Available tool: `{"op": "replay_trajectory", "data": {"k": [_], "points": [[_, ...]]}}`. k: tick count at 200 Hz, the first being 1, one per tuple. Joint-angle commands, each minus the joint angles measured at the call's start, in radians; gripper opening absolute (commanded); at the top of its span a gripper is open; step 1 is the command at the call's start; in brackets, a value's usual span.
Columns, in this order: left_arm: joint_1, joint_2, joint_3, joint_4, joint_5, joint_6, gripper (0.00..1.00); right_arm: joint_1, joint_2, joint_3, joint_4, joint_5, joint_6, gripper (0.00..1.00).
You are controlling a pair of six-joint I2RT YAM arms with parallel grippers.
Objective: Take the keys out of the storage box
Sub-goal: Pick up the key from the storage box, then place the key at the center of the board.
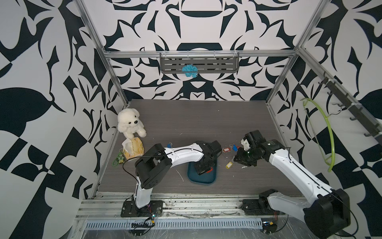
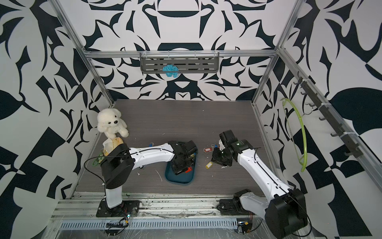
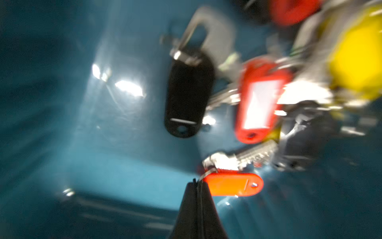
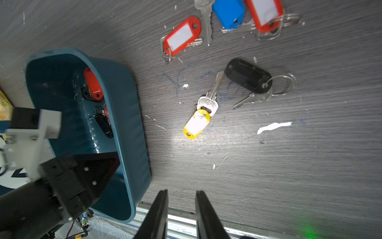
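The dark teal storage box (image 1: 201, 180) (image 2: 177, 179) lies mid-table, and my left gripper (image 1: 203, 168) reaches down into it. In the left wrist view its jaws are shut (image 3: 196, 183), pinching the thin silver ring of a key with an orange-red tag (image 3: 233, 184). Beyond it on the box floor (image 3: 124, 134) lie more keys with a black tag (image 3: 189, 93), a red tag (image 3: 260, 99) and a yellow tag (image 3: 355, 55). To the box's right hovers my right gripper (image 4: 182, 194) (image 1: 236, 159), open and holding nothing. Keys with yellow (image 4: 196, 124), black (image 4: 248, 75), red (image 4: 183, 36) and blue (image 4: 228, 12) tags lie on the table.
A white plush bear (image 1: 131, 124), a tissue pack (image 1: 134, 150) and a green charm (image 1: 118, 160) sit at the left edge. One blue-tagged key (image 1: 169, 145) lies behind my left arm. A grey slotted shelf (image 1: 199, 63) hangs on the back wall and a green hanger (image 1: 328, 132) on the right.
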Motion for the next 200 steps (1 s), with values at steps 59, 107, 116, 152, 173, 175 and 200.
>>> {"op": "replay_trajectory", "data": {"k": [59, 107, 116, 152, 173, 175, 200], "points": [[-0.009, -0.139, 0.146, -0.242, -0.187, 0.136, 0.00, -0.002, -0.016, 0.014, -0.037, -0.004, 0.014, 0.27], [0.086, -0.281, 0.114, -0.323, -0.242, 0.188, 0.00, -0.002, -0.015, 0.028, -0.056, 0.005, 0.018, 0.26], [0.128, -0.324, 0.092, -0.330, -0.253, 0.210, 0.00, -0.002, -0.015, 0.030, -0.059, 0.010, 0.021, 0.26], [0.358, -0.471, -0.022, -0.342, -0.229, 0.345, 0.00, -0.002, -0.012, 0.033, -0.059, 0.005, 0.039, 0.26], [0.514, -0.504, -0.095, -0.320, -0.165, 0.437, 0.00, -0.001, -0.008, 0.033, -0.054, -0.004, 0.053, 0.26], [0.528, -0.504, -0.101, -0.318, -0.158, 0.445, 0.00, -0.001, -0.008, 0.033, -0.053, -0.004, 0.054, 0.26], [0.668, -0.480, -0.177, -0.254, -0.052, 0.529, 0.00, 0.000, -0.007, 0.037, -0.048, -0.010, 0.070, 0.25]]}}
